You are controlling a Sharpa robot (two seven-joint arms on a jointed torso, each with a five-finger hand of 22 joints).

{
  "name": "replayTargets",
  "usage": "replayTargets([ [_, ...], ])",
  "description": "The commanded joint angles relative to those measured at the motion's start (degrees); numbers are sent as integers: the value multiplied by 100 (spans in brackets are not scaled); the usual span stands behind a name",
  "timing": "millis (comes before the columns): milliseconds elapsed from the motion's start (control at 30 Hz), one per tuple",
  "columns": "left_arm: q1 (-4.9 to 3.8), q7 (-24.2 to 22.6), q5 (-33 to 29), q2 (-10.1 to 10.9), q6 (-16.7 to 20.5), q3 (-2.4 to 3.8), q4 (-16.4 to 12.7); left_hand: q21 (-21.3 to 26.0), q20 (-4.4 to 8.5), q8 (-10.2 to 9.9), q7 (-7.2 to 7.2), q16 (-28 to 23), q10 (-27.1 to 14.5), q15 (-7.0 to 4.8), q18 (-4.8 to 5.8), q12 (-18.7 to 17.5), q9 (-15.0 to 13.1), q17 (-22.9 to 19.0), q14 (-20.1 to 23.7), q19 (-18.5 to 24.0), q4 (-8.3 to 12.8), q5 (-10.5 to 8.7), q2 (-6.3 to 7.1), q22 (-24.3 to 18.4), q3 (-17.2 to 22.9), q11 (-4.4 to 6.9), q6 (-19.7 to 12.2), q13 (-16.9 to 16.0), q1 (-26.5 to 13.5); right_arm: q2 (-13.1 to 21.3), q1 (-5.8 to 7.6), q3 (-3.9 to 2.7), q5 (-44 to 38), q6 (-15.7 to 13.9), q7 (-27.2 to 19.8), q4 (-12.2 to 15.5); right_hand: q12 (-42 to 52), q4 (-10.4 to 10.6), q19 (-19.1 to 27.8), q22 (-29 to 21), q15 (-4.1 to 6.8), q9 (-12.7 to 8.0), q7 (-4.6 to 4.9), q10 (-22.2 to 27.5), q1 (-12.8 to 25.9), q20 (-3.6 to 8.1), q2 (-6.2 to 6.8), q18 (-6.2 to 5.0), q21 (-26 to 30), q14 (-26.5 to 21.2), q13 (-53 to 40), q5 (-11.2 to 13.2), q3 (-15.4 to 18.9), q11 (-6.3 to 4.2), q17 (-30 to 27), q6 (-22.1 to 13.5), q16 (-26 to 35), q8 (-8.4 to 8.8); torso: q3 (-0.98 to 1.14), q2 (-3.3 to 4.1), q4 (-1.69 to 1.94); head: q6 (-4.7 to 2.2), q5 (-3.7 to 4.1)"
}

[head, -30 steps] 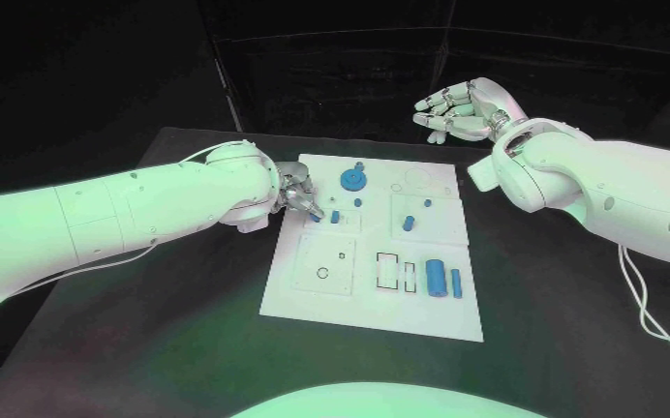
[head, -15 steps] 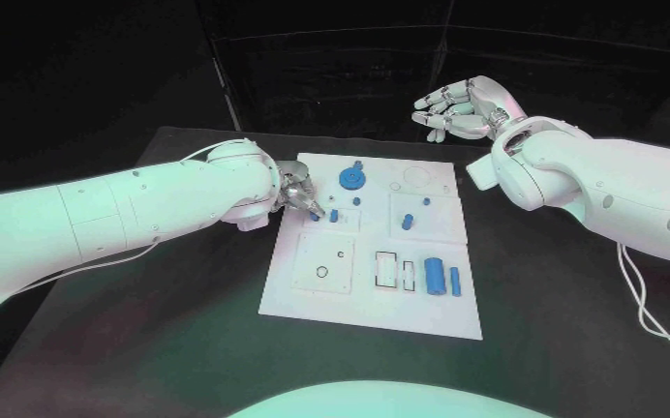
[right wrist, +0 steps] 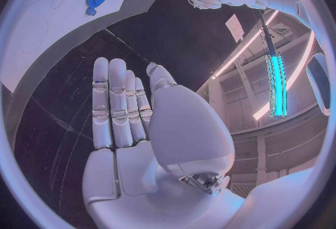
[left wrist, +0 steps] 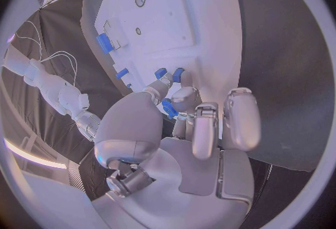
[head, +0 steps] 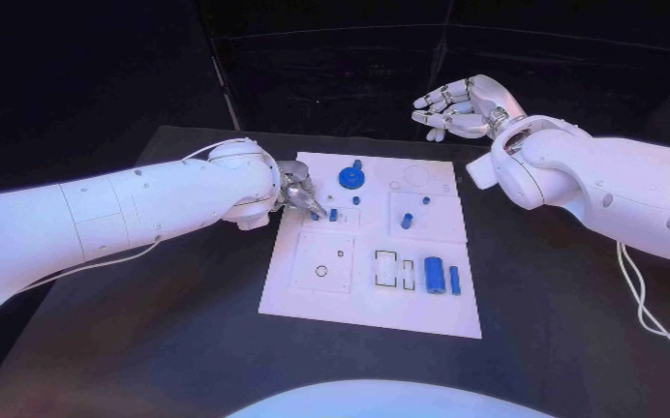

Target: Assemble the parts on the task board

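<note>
Nearest you on the board (head: 315, 307), a blue cylinder (head: 435, 274) and a thin blue bar (head: 455, 280) lie side by side, right of the rectangular slots. Further up, a short blue peg (head: 408, 221) sits right of centre. Now your left hand (head: 299, 192) at the board's left edge: its fingertips (left wrist: 162, 84) are raised over the white surface, and a small blue part (left wrist: 168, 108) is pinched between thumb and finger, so you're holding that one. Just past it, the blue gear (head: 352, 179) rests near the far edge. Furthest out, your right hand (head: 465, 108) hangs above the table's back right, well off the board, fingers partly curled, nothing in it.
</note>
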State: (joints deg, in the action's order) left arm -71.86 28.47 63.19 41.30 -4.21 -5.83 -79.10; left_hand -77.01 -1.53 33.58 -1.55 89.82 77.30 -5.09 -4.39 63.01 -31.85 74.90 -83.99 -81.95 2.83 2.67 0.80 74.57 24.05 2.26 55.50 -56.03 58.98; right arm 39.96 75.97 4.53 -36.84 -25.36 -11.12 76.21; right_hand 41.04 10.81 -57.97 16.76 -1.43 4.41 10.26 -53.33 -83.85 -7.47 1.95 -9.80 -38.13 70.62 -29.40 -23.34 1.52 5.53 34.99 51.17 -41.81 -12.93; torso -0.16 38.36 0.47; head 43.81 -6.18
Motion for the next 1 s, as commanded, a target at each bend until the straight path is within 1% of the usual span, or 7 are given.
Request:
replayTargets([
  [33, 5, 29, -25, -11, -68, -6, 28, -3, 46, 24, -14, 18, -37, -29, 34, -19, -12, 1510, -601, 6, -50, 7, 18, 1, -16, 1, 12, 5, -83, 3, 11, -4, -15, 25, -58, 19, 28, 37, -12, -4, -11, -2, 6, 49, 5, -32, -34, -60, 17, -47, 4, -33, -9, 10, 6, -39, -23, -15, 0, -1, -2, -2, -2],
  [333, 5, 23, -56, -46, 48, -5, 148, 3, 50, 81, -24, 18, -35, -26, 36, -29, -33, 1510, -601, 2, -283, 6, 102, 5, -256, -7, 27, 28, -368, 6, 11, -4, -15, 19, -58, 29, 29, 39, -12, -4, -11, -2, 7, 50, 6, -32, -33, -60, 17, -47, 6, -33, -8, 11, 6, -41, -23, -16, -1, 0, -6, -5, -6],
  [433, 5, 20, -70, -54, 80, -5, 175, -1, 50, 106, -25, 18, -28, -25, 38, -19, -44, 1510, -601, -3, -363, 5, 155, 13, -383, -9, 34, 19, -467, 8, 11, -4, -15, 17, -58, 29, 29, 39, -12, -4, -11, -2, 7, 50, 6, -32, -33, -60, 17, -47, 6, -33, -8, 11, 6, -41, -23, -16, 2, -1, -6, -6, 4],
  [500, 5, 16, -82, -60, 89, -5, 182, -5, 50, 119, -24, 18, -25, -25, 40, -14, -49, 1510, -601, -8, -399, 5, 179, 20, -451, -8, 35, 15, -504, 9, 11, -4, -15, 16, -58, 28, 29, 39, -12, -4, -11, -2, 7, 50, 6, -32, -33, -60, 17, -47, 6, -33, -8, 11, 6, -41, -23, -16, 1, 0, -4, -5, 7],
  [767, 5, -3, -178, -78, 121, -5, 184, -2, 52, 155, -20, 18, -20, -29, 40, -5, -64, 1510, -601, -11, -473, 6, 238, 24, -646, -4, 30, 10, -550, 9, 11, -4, -15, 16, -59, 27, 32, 46, -11, -4, -12, -3, 8, 52, 12, -32, -33, -60, 19, -49, 9, -34, -6, 13, 6, -44, -23, -19, -1, -1, 1, -4, 15],
  [1000, 5, -30, -192, -71, 159, -5, 183, -1, 54, 175, -16, 18, -17, -31, 40, 3, -71, 1510, -601, -13, -507, 6, 253, 27, -751, -2, 28, 3, -555, 13, 11, -4, -15, 14, -59, 30, 32, 46, -11, -4, -12, -3, 8, 52, 12, -32, -33, -60, 19, -49, 9, -34, -6, 13, 6, -44, -23, -19, -2, -1, 1, -5, 20],
])
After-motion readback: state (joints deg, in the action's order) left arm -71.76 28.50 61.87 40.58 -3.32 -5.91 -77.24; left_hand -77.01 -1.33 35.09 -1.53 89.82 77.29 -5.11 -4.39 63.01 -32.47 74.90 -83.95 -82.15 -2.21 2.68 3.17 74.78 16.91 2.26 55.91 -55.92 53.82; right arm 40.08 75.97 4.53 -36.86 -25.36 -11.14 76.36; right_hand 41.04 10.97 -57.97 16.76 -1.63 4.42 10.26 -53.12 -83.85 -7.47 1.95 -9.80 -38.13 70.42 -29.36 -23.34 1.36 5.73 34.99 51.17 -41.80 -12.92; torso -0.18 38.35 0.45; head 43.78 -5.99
